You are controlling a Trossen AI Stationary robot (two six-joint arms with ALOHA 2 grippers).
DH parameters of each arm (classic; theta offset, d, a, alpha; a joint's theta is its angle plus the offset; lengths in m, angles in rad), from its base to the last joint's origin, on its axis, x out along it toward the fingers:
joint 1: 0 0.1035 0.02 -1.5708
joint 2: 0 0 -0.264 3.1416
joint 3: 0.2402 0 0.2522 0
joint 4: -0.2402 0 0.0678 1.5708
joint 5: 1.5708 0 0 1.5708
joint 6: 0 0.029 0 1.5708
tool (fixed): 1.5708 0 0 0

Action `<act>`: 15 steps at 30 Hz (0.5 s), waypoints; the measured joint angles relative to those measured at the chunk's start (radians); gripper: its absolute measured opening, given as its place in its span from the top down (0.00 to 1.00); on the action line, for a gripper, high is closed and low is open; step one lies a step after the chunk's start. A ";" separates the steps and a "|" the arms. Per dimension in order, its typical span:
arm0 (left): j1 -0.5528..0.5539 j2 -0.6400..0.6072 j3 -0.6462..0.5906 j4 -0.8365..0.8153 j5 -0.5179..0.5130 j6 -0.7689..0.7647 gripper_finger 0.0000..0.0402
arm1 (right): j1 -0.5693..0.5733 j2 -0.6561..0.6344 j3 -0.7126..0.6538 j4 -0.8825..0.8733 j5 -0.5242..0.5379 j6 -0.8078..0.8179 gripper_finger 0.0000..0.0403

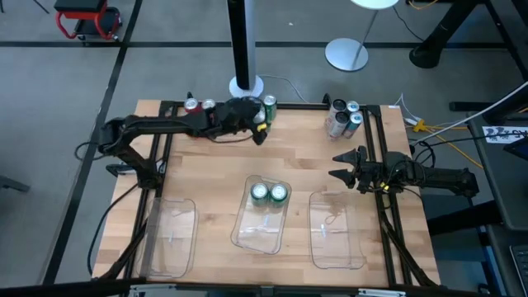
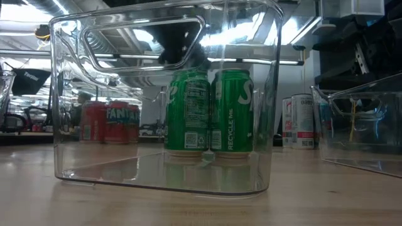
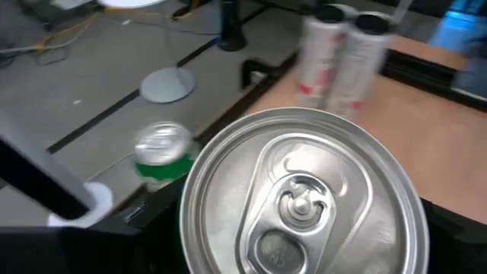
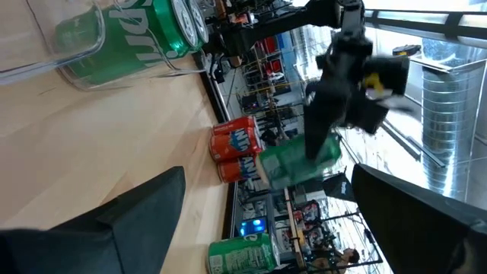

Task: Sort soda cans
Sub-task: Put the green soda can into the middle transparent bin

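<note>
Gripping a green can [image 4: 298, 164] from above, the left gripper [image 1: 257, 125] is sitting in the upper middle of the high view, near the table's [image 1: 214, 177] back edge; its fingers are standing part-open around the can's body, and the left wrist view is looking straight down on that can's silver lid [image 3: 303, 202] with its pull tab. In the right wrist view the can is hanging tilted under the dark arm, clear of the wood. Judging by the layout, the sort is looking early: only two green cans [image 1: 270, 193] are standing side by side, touching, in the middle tray [image 1: 257, 235], while the left tray [image 1: 172, 239] and the right tray [image 1: 337, 235] are lying bare. Another green can [image 1: 269, 103] is waiting at the back edge just beside the left gripper, red cans [image 1: 198, 105] are standing at the upper left of the board, and the silver cans [image 1: 343, 117] are clustering at the upper right, so most of the cans are still waiting outside the trays. The right gripper [image 1: 340, 165] is holding still in the air at the right of the high view, just above the right tray, with its fingers spread wide and holding nothing. The cans are looking smooth, thin-walled and cylindrical, with glossy printed sides and bright lids; the trays are showing as clear, hard, rounded-corner plastic, and the table is showing pale, matte wood planks inside a black frame.
</note>
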 joint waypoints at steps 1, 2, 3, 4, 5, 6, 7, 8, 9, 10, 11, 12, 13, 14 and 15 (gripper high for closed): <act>-0.020 -0.011 0.000 -0.010 0.002 0.001 0.27 | 0.000 0.000 0.000 0.000 0.000 0.001 0.07; -0.042 -0.025 0.000 -0.014 0.002 0.004 0.27 | 0.000 0.000 0.000 0.000 0.000 0.001 0.07; -0.062 -0.041 0.000 -0.018 0.002 0.009 0.27 | 0.000 0.000 0.000 0.000 0.000 0.002 0.07; -0.084 -0.052 0.000 -0.024 0.002 0.018 0.27 | 0.000 0.000 0.000 0.000 0.000 0.002 0.07; -0.105 -0.065 0.001 -0.029 0.002 0.022 0.27 | 0.000 0.000 0.000 0.000 0.000 0.002 0.07; -0.128 -0.076 0.001 -0.037 0.002 0.022 0.27 | 0.000 0.000 0.000 0.000 0.000 0.002 0.07; -0.151 -0.084 0.001 -0.045 0.001 0.023 0.27 | 0.000 0.000 0.000 0.000 0.000 0.002 0.07; -0.170 -0.096 0.001 -0.050 0.002 0.023 0.27 | 0.000 0.000 0.000 0.000 0.000 0.002 0.07; -0.193 -0.105 0.001 -0.053 0.002 0.023 0.27 | 0.000 0.000 0.000 0.000 0.000 0.002 0.07; -0.213 -0.115 0.001 -0.052 0.002 0.022 0.27 | 0.000 0.000 0.000 0.001 0.000 0.002 0.07; -0.231 -0.125 0.001 -0.051 0.002 0.017 0.27 | 0.000 0.000 0.000 0.001 0.000 0.003 0.07; -0.251 -0.129 0.001 -0.052 0.002 0.010 0.27 | 0.000 0.000 0.000 0.001 0.000 0.008 0.07; -0.270 -0.135 0.002 -0.053 0.002 0.004 0.27 | 0.000 0.000 0.000 0.001 0.000 0.016 0.07; -0.290 -0.137 0.002 -0.063 0.002 0.001 0.27 | 0.000 0.000 0.000 0.001 0.000 0.019 0.07; -0.309 -0.137 0.002 -0.078 0.002 0.000 0.27 | 0.000 0.000 0.000 0.001 0.000 0.021 0.07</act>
